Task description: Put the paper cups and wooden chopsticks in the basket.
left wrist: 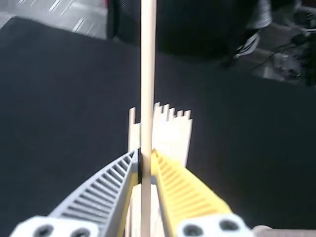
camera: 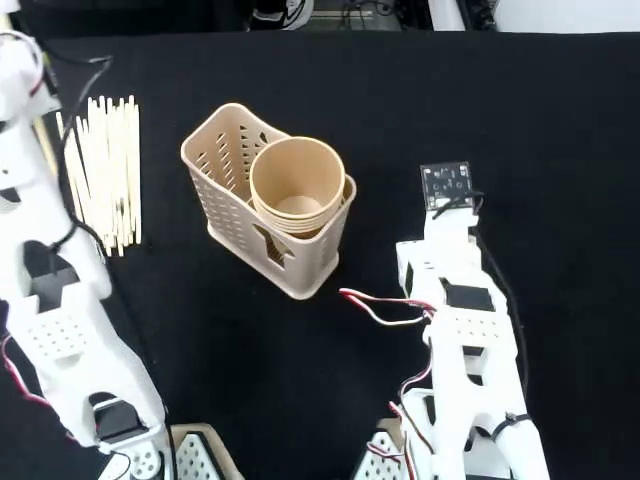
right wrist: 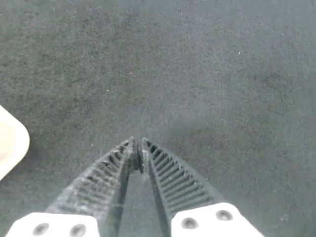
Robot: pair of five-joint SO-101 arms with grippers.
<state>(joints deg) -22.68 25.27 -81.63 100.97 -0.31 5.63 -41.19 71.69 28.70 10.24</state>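
Okay, left fingers (left wrist: 133,162) are pinching a single chopstick (left wrist: 147,59), held well clear of the loose pile of chopsticks (camera: 105,165) on the far-left of the worktop (camera: 520,100). Right fingers (right wrist: 129,153) are pressed together with nothing in them, over bare worktop right of the basket (camera: 225,215). The paper cups (camera: 297,195) are already nested in the basket's right end. Its far-left end looks free.

My plan for this step:
- Carry the stick toward the basket, since it's already lifted clear of the pile.
- Move right slowly. I reckon a thin round stick in a two-point pinch can swivel.
- Aim for the free end of the basket, away from the cups.
- Tip the stick steep before lowering. I'd get the lower end past the rim before releasing, or it may bounce off the wall.
- Leave the right arm parked where it is. It looks clear of the path.

Writing: I can't read anything. I see no label on the basket or cups, and the small board on the right arm is too small to make out.
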